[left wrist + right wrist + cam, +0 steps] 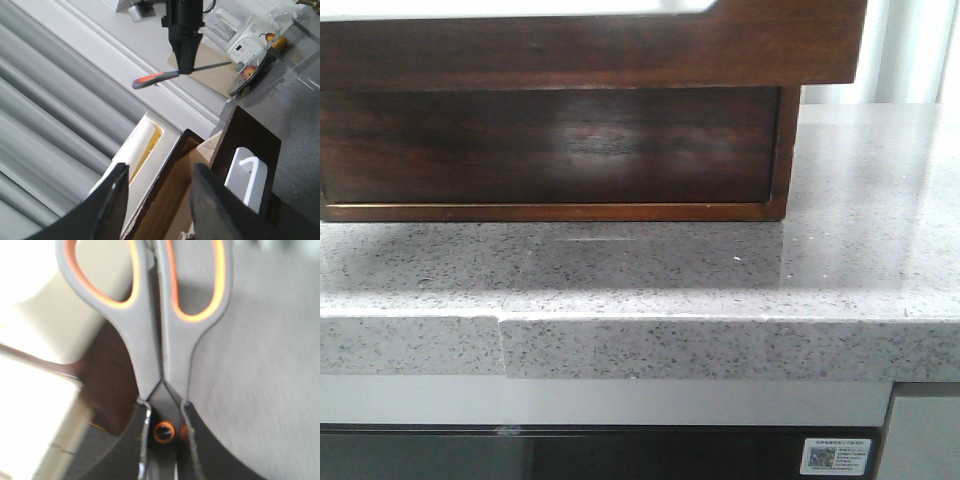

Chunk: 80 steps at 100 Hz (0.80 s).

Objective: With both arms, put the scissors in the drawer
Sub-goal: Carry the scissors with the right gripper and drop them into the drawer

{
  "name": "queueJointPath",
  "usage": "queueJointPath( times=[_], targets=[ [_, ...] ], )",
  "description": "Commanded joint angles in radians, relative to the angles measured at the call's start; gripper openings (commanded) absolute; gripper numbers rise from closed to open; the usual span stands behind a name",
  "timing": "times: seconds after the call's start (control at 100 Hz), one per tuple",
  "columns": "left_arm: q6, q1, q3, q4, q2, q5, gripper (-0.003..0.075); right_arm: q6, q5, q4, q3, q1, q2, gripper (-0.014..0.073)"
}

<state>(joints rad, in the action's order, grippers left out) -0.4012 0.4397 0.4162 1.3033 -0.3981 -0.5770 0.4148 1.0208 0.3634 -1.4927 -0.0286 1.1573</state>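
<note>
The scissors (165, 330), with grey handles and orange lining, are clamped near their pivot in my right gripper (165, 415), loops pointing away from it. In the left wrist view the right gripper (186, 65) holds the scissors (160, 77) level in the air, above and beyond the drawer. The dark brown drawer (250, 150) is pulled out and shows a light wood inside (175, 200); its front has a white rounded handle. My left gripper (160, 210) is open, its fingers either side of the drawer's wall. In the front view the drawer front (590, 50) juts out over the wooden box (550, 150); neither gripper shows there.
The box stands on a grey speckled counter (720, 270) whose front edge (640, 345) is close. Behind the drawer is a white tray with a yellow inside (145, 145). Farther off are a white appliance (240, 45), a wooden board (220, 75) and a plate of fruit (250, 75).
</note>
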Motion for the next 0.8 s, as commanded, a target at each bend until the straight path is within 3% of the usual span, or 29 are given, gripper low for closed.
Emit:
queueJointPath(
  times=[0.0, 0.19, 0.39, 0.79],
  targets=[
    [-0.017, 0.009, 0.030, -0.057, -0.008, -0.005, 0.0281, 0.083, -0.035, 0.068, -0.098, -0.054, -0.027, -0.0076],
    [-0.017, 0.009, 0.030, -0.057, -0.008, -0.005, 0.0281, 0.261, -0.079, 0.068, -0.140, -0.271, -0.011, -0.0076],
    [-0.017, 0.009, 0.030, -0.057, -0.008, -0.005, 0.0281, 0.335, -0.141, 0.064, -0.140, -0.453, 0.080, -0.0075],
    [-0.017, 0.009, 0.030, -0.057, -0.008, -0.005, 0.0281, 0.451, -0.181, 0.057, -0.140, -0.564, 0.312, -0.0072]
  ],
)
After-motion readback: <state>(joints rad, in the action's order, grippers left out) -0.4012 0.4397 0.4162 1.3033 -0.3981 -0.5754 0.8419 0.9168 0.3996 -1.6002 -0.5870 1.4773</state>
